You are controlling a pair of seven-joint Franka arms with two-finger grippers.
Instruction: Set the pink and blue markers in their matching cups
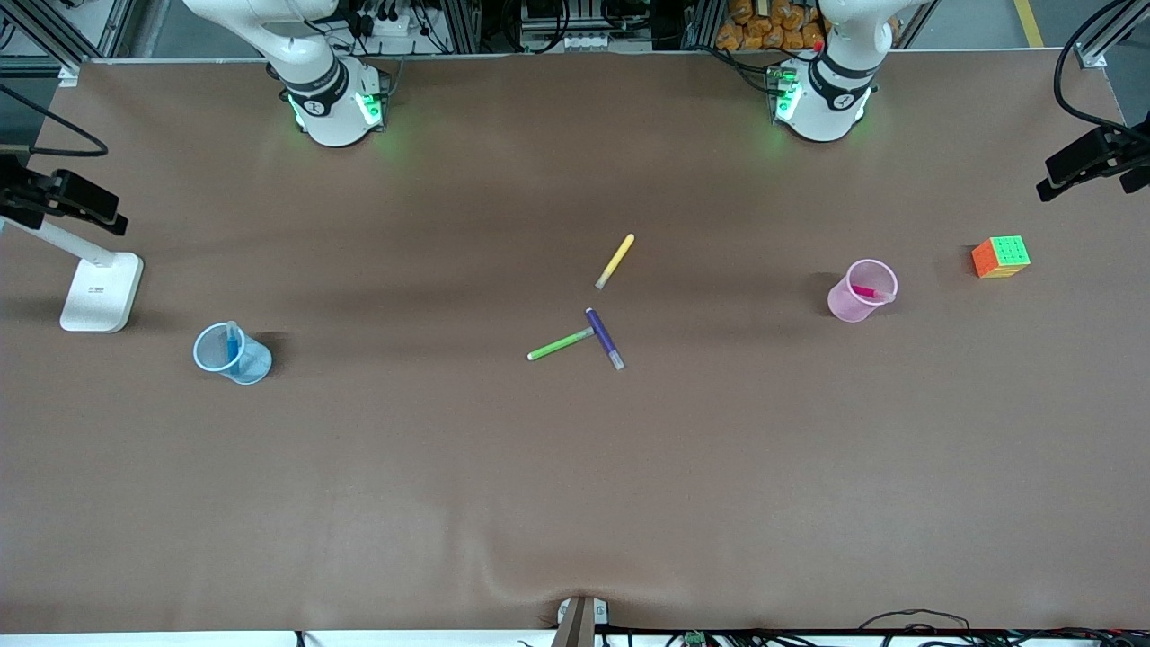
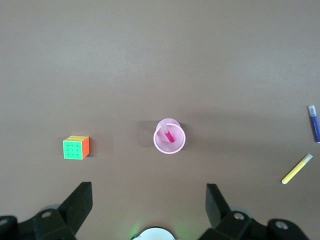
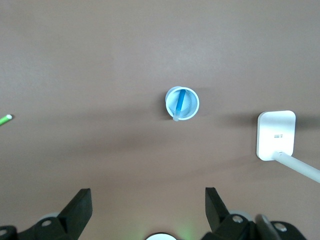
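The pale pink cup (image 1: pixel 844 304) stands toward the left arm's end of the table with the magenta-pink marker (image 1: pixel 870 292) inside it. The pale blue cup (image 1: pixel 253 364) stands toward the right arm's end with the blue marker (image 1: pixel 233 341) inside it. My left gripper (image 2: pixel 149 192) is open and empty, high above the table over the pink cup (image 2: pixel 179 143) and its marker (image 2: pixel 168 135). My right gripper (image 3: pixel 149 197) is open and empty, high over the blue cup (image 3: pixel 193 103) and its marker (image 3: pixel 180 102). Both grippers show in the front view.
A yellow pen (image 1: pixel 615 261), a green pen (image 1: pixel 560 344) and a purple pen (image 1: pixel 605 339) lie mid-table. A colour cube (image 1: pixel 1001 257) sits beside the pink cup. A white lamp base (image 1: pixel 101 292) stands beside the blue cup.
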